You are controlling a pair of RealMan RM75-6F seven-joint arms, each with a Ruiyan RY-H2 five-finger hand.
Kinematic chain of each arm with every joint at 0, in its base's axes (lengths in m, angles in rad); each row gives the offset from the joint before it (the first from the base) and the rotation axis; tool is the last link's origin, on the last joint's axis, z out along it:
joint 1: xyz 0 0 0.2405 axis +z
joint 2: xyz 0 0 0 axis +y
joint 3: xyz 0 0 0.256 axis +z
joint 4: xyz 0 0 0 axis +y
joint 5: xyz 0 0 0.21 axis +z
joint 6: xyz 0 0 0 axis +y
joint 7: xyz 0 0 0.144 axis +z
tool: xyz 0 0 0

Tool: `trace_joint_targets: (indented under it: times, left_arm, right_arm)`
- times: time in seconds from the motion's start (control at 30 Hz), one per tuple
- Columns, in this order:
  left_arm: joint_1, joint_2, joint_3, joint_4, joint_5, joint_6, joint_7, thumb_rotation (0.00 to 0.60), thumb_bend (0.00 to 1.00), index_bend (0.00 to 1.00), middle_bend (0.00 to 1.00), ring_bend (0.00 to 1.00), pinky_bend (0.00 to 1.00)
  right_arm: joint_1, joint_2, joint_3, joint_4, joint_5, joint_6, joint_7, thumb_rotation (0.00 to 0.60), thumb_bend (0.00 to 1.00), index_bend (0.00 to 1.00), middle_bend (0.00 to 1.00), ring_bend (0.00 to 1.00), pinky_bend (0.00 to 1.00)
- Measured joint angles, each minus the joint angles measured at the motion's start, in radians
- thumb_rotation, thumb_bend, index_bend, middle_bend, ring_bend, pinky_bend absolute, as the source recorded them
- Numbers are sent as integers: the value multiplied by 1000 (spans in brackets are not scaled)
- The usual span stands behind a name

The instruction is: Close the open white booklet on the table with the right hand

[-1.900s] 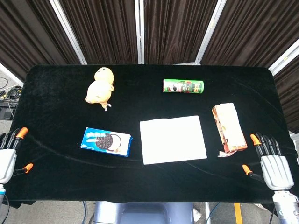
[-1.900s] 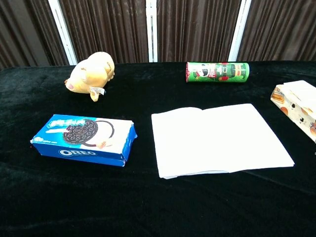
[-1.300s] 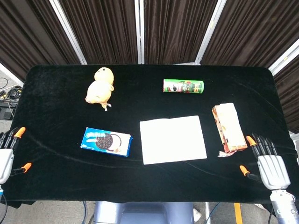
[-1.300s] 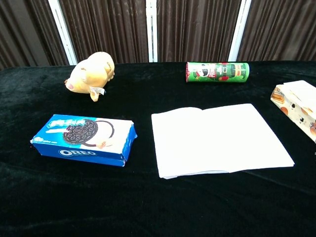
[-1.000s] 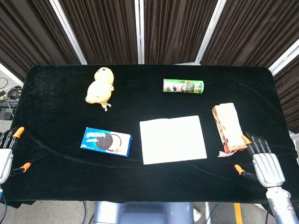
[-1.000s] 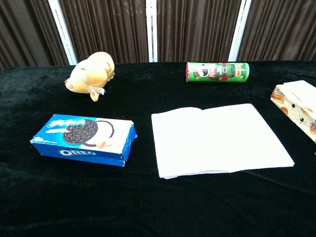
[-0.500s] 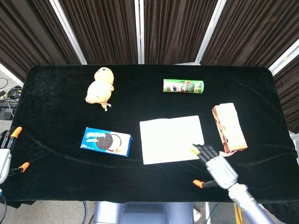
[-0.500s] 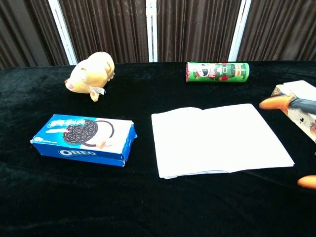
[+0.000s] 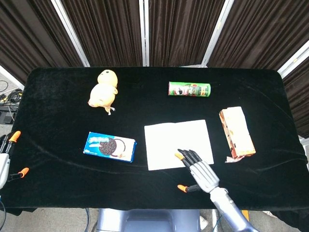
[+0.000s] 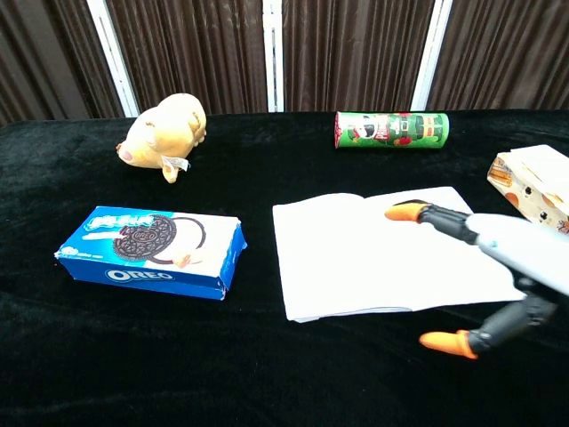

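My right hand (image 9: 200, 173) hovers empty with fingers spread over the near right corner of the open white booklet (image 9: 176, 142), which lies flat on the tabletop (image 9: 58, 96).

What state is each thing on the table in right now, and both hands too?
White paper booklet: open, lying flat.
Green cylindrical chip can: lying on its side.
Blue Oreo cookie box: lying flat.
Right hand: fingers spread over the booklet, holding nothing.
Left hand: at the table edge, holding nothing.

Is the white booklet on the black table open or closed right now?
Open: the white booklet lies spread flat, its centre fold visible, with the right hand over its near edge.
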State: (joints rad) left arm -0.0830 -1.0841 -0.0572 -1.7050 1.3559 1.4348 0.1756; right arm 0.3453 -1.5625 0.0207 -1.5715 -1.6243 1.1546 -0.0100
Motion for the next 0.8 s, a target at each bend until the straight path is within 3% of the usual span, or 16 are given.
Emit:
trace_joint_targets:
  times: [0.27, 0.8]
  left_arm:
    - [-7, -2, -7, 7, -26, -19, 2, 600, 119, 0, 0, 0, 0]
    - [-27, -8, -22, 23, -87, -65, 11, 600, 122, 0, 0, 0, 0]
  right_arm:
    - [41, -82, 38, 74, 95, -66, -22, 600, 88, 0, 0, 0, 0]
    - [85, -215, 78, 206, 181, -89, -36, 600, 89, 0, 0, 0, 0]
